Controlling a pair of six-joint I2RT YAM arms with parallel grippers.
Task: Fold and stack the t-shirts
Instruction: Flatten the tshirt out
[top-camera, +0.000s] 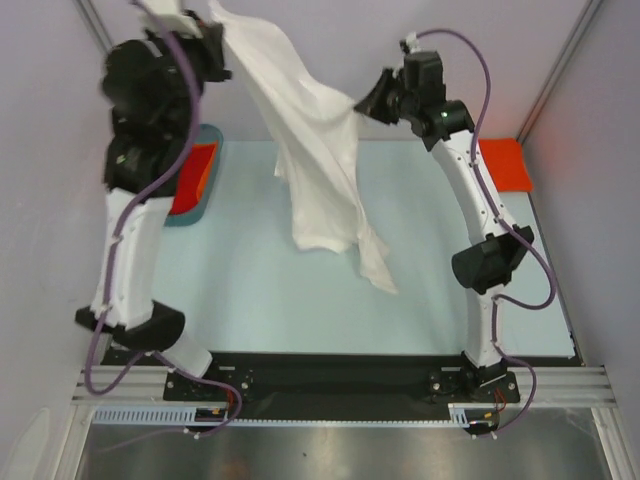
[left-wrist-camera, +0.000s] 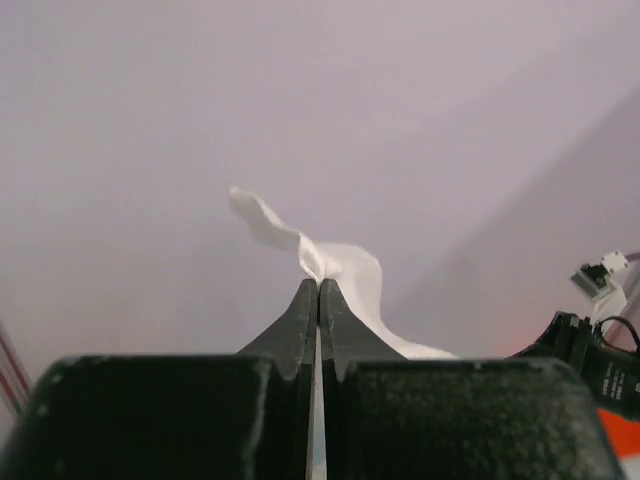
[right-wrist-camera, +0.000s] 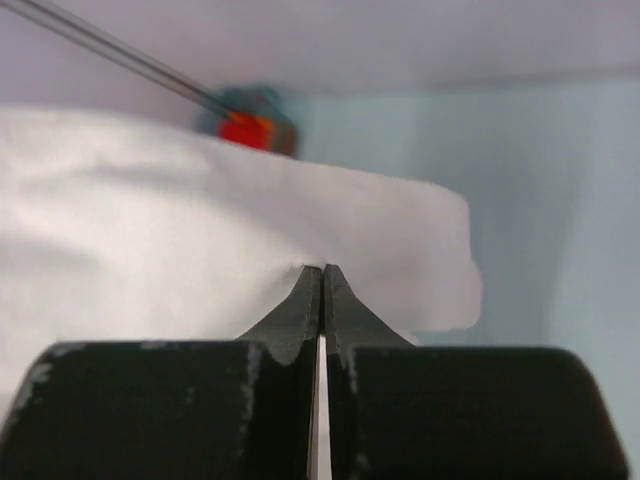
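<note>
Left gripper (left-wrist-camera: 318, 292): jaws pinched together on a thin tip of the white t-shirt (top-camera: 315, 150), raised high over the far-left corner of the table (top-camera: 250, 300).
Right gripper (right-wrist-camera: 322, 272): jaws pressed together on another edge of the same shirt, held lower, over the far edge right of the middle.
White t-shirt: hangs in the air between the 2 grippers, bunched and twisted. Its tail dangles over the middle of the table, and I cannot tell whether it touches.
Other shirts: 1 orange-red shirt (top-camera: 195, 175) lies in the teal basket (top-camera: 190, 218) at the left edge. 1 more orange-red shirt (top-camera: 505, 162) lies at the far-right corner.
Risk, slip: the left pinch has only a narrow tip of cloth, so a sharp pull apart could tug it free and leave the shirt swinging from 1 gripper.
Risk, twist: lowered as it hangs, the cloth would likely land creased and doubled under itself.
Risk, snag: the left arm's links and cable sit close to the raised cloth.
Room: the middle and near parts of the table are bare. Walls stand close at the left, right and far edges, and the basket sits just beside the left arm.
</note>
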